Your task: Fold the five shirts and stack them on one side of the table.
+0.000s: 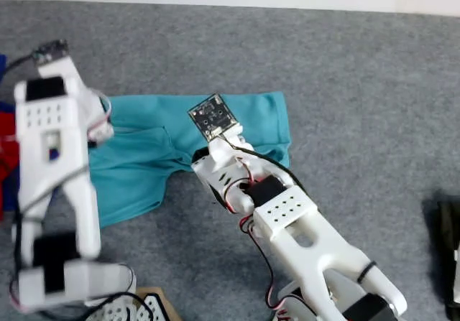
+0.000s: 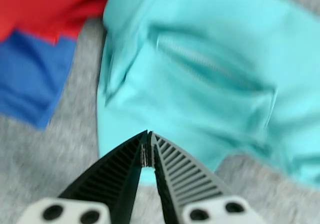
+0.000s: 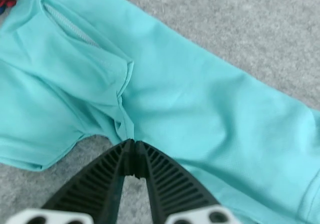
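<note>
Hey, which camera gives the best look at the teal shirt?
The high view: the teal shirt shows nearly whole on the table, with an arm covering part. Each wrist view shows a creased portion up close.

No readable text, labels or numbers.

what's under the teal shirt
Grey table cover shows round the teal shirt, so it likely lies on that. Anything else beneath is hidden. A red shirt meets one edge; overlap unclear.
</note>
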